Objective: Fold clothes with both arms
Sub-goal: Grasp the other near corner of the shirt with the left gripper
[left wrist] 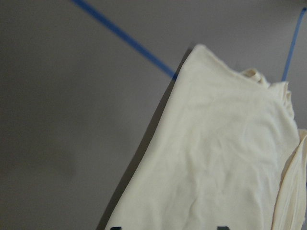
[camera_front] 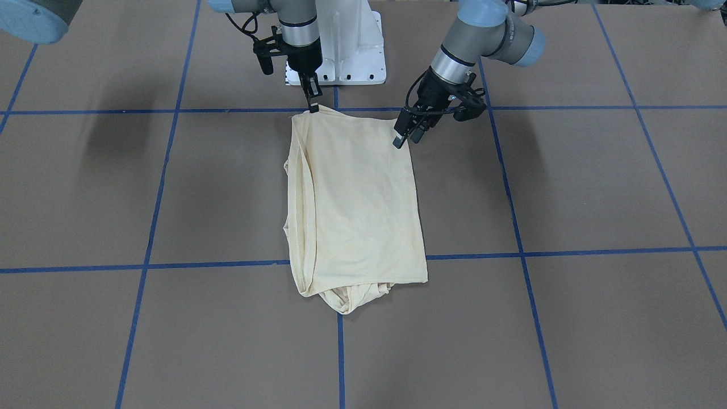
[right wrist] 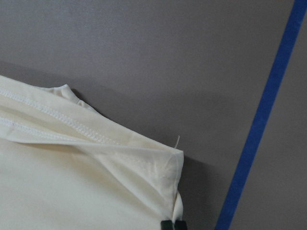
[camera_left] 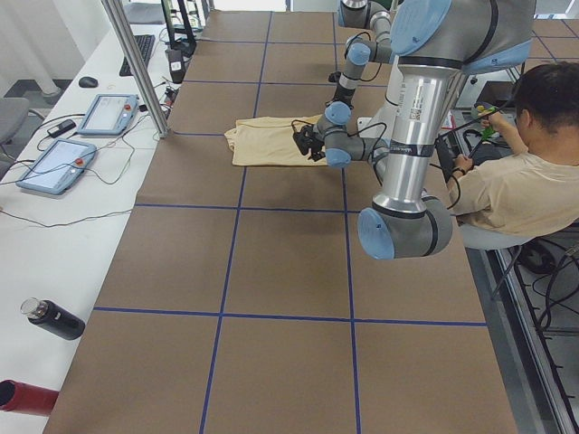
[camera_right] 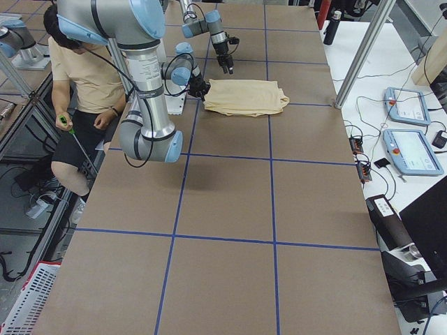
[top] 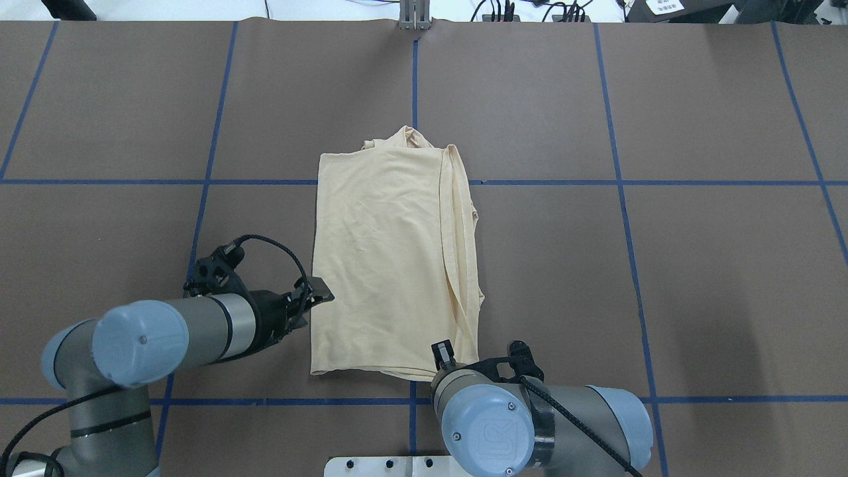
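The pale cream-yellow long-sleeved T-shirt lay on the brown paper-covered table just in front of the white metal pedestal base. It was folded into a long narrow panel running straight away from the pedestal, with no print showing. At the end farthest from the pedestal, a bunch of loose fabric poked out from under the panel.

The right arm's black two-finger gripper stood at the shirt corner nearest the pedestal. Its jaws were pressed together on the very tip of that corner, which rose to a small peak. The left arm's black two-finger gripper hung over the other pedestal-side corner with its jaws spread and nothing between them.

The main risk, as I judged it, was an uneven lift. With only one corner held, any pull away from the pedestal would drag the panel askew and let its stacked layers slide apart. The right arm's bite looked thin, so it could slip off or carry only the top layer. The left jaws might also close on a single layer or shove the edge into wrinkles. The bunched far end could spill out once the cloth moved.
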`<state>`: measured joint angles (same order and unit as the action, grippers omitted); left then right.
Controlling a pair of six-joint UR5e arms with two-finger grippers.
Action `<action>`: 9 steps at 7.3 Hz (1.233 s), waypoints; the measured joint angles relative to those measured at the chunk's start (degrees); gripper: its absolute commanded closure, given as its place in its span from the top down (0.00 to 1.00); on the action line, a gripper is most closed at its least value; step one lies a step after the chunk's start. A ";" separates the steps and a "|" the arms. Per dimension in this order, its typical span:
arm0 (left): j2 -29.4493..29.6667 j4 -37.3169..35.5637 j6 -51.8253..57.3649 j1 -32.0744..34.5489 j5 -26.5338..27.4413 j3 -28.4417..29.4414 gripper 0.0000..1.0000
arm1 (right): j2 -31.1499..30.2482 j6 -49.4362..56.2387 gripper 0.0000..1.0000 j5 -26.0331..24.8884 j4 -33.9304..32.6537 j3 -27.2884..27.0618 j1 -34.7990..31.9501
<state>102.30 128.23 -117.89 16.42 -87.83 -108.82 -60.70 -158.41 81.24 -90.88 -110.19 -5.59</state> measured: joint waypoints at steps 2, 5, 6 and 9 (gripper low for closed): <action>-2.22 -0.08 -3.29 -4.01 0.82 -1.05 0.67 | -0.03 0.05 0.00 -0.02 -0.06 -0.15 0.05; -3.20 -0.09 -5.06 -6.08 1.22 -1.20 0.64 | -0.06 0.17 0.00 0.05 -0.05 -0.27 0.09; -3.18 -0.09 -5.23 -6.40 1.25 -1.17 0.64 | -0.09 0.23 0.00 0.06 -0.07 -0.28 0.10; -2.98 -0.01 -5.31 -6.64 1.25 -0.89 0.57 | -0.19 0.51 0.00 0.06 -0.09 -0.29 0.06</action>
<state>99.32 128.22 -123.20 9.78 -86.57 -109.72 -60.89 -157.91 81.30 -90.97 -110.48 -5.53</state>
